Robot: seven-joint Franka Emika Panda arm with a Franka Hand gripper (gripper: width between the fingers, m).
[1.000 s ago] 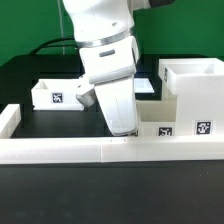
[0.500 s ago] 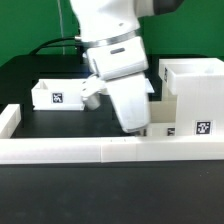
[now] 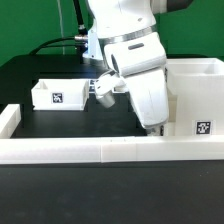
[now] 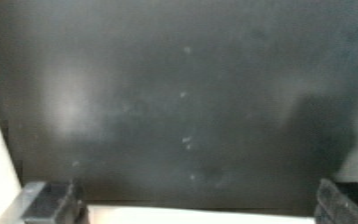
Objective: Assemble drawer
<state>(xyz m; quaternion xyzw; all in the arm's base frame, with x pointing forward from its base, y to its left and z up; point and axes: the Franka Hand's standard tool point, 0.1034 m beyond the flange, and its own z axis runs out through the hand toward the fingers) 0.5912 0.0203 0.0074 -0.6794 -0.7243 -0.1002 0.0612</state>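
In the exterior view a small white open drawer box (image 3: 55, 93) with a marker tag stands at the left. A larger white drawer case (image 3: 200, 95) with a tag stands at the right. My gripper (image 3: 155, 127) hangs low just in front of the case's left side, its fingertips partly hidden behind the white front rail (image 3: 90, 150). In the wrist view my gripper (image 4: 201, 205) is open, with the dark fingertips (image 4: 51, 203) far apart. A white edge (image 4: 194, 216) shows between them, and I cannot tell whether they touch it.
The black table top (image 3: 60, 122) lies between the drawer box and the front rail. The rail's left end (image 3: 8, 122) turns back along the table's left side. Dark cables (image 3: 60, 45) run behind the arm.
The arm has moved steadily to the exterior view's right, from the middle of the table to the left side of the large case. The large case's drawer has slid right, into the case; the other white parts have not moved.
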